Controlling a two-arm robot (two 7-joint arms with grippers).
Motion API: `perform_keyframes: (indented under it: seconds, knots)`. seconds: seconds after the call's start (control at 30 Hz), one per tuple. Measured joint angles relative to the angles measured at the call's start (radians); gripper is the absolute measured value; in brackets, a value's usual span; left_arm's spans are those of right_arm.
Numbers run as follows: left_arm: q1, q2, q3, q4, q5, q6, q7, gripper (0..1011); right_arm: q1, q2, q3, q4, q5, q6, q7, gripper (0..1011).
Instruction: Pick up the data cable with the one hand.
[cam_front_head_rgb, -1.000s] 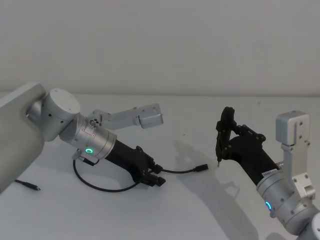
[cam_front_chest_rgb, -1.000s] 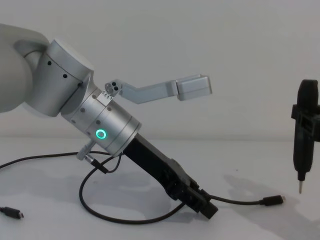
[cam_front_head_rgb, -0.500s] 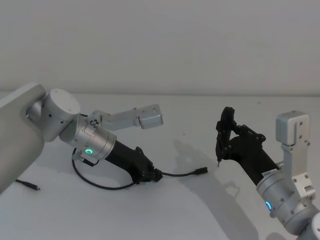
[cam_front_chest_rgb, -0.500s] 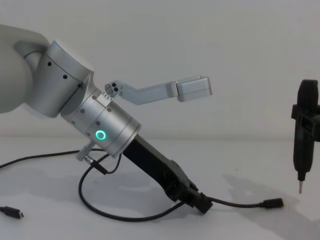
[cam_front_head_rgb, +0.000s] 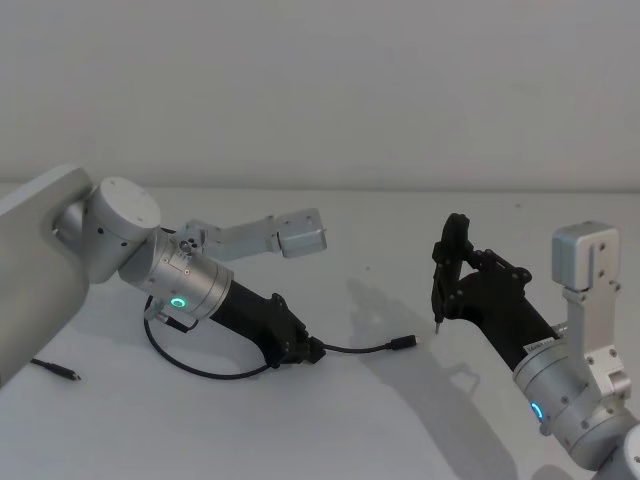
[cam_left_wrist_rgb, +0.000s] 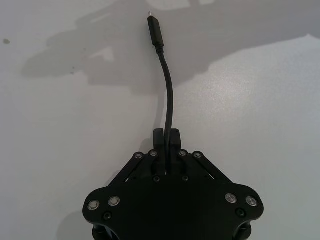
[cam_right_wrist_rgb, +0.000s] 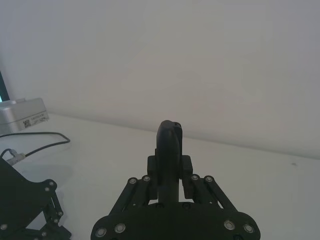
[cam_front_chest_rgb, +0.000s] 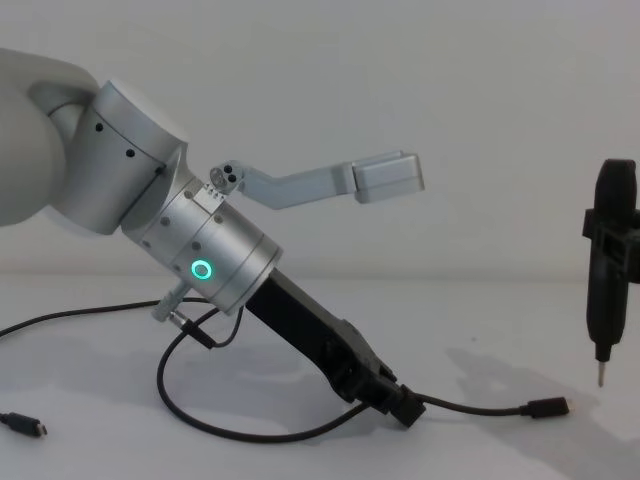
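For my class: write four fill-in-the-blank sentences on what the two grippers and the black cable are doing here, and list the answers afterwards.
1. The left gripper is ____ on the data cable.
2. Beyond the grip, the cable's plug points toward the robot's ____ side.
3. The right gripper holds a pen-like tool with its tip pointing ____.
4. The ring on the left wrist glows ____.

Missing words: shut; right; down; green.
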Motion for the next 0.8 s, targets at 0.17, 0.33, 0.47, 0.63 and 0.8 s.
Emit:
perform_keyframes:
  seconds: [0.17, 0.33, 0.47, 0.63, 0.8]
  knots:
    - [-0.004, -0.002, 0.007, 0.001, 0.003, -0.016, 0.002, 51, 0.002, -0.003, 0.005, -0.005, 0.003, -0.005, 0.004, 275]
    - [-0.013, -0.003, 0.012, -0.006, 0.006, -0.034, 0.002, 52, 0.012, -0.007, 0.015, -0.019, 0.015, -0.013, 0.016, 275]
    - [-0.018, -0.001, 0.014, -0.017, 0.007, -0.042, 0.002, 51, 0.021, -0.01, 0.021, -0.027, 0.022, -0.016, 0.024, 274]
    - [-0.022, 0.011, 0.013, -0.047, 0.005, -0.048, 0.001, 51, 0.035, -0.017, 0.027, -0.034, 0.031, -0.016, 0.032, 275]
    - [-0.022, 0.028, 0.008, -0.08, -0.001, -0.047, 0.01, 51, 0.043, -0.022, 0.03, -0.036, 0.033, -0.014, 0.036, 274]
